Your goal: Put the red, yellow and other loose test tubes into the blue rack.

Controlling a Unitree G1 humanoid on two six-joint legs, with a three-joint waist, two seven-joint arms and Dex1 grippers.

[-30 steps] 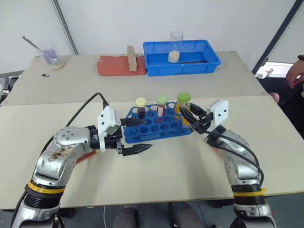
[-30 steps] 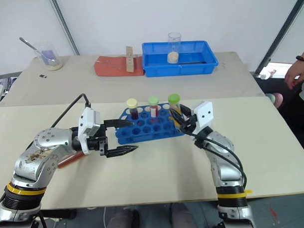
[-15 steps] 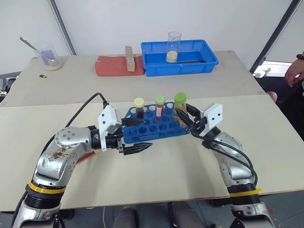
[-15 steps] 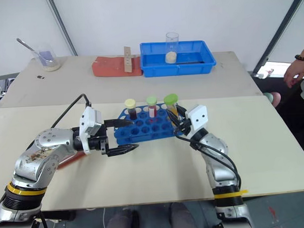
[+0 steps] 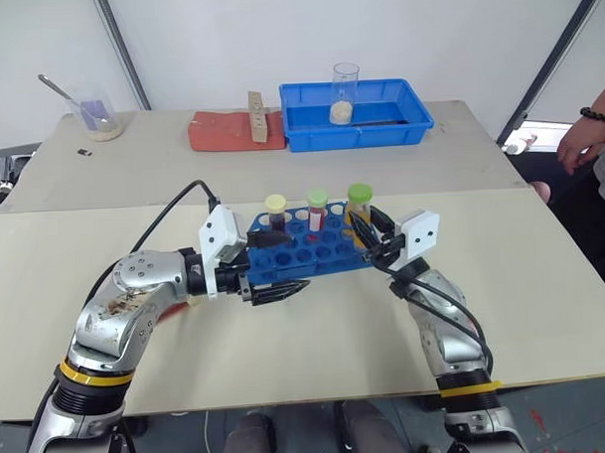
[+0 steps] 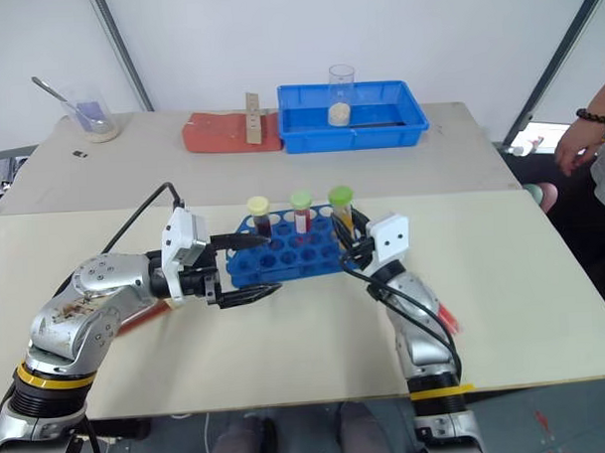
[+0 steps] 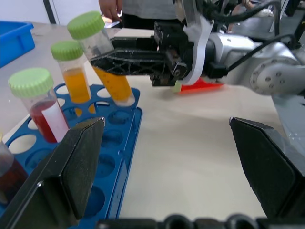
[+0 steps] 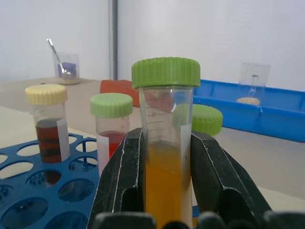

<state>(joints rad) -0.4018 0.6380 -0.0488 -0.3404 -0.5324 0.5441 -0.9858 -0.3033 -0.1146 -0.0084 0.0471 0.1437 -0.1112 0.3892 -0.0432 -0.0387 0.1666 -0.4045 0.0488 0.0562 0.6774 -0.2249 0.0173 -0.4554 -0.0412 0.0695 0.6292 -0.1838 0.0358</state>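
Note:
The blue rack (image 5: 313,251) lies mid-table. A cream-capped dark tube (image 5: 275,212) and a green-capped red tube (image 5: 318,208) stand in its back row. A green-capped yellow-orange tube (image 7: 76,78) stands beside them. My right gripper (image 5: 365,227) is shut on another yellow-orange tube (image 8: 164,143) with a green cap. That tube is tilted, with its lower end at a corner hole at the rack's right end. My left gripper (image 5: 277,265) is open at the rack's left end, one finger over the rack's top and the other in front of its front edge.
A blue tray (image 5: 408,118) holding a glass beaker (image 5: 344,91) stands at the back. Beside it are a red pad (image 5: 220,132) with a wooden block (image 5: 258,114). A beaker with a spoon (image 5: 95,114) stands far left. A person's hand (image 5: 573,142) is at the right edge.
My right wrist has tilted with the yellow-orange tube still in its grip. The left gripper stays open at the rack. The head views have shifted slightly.

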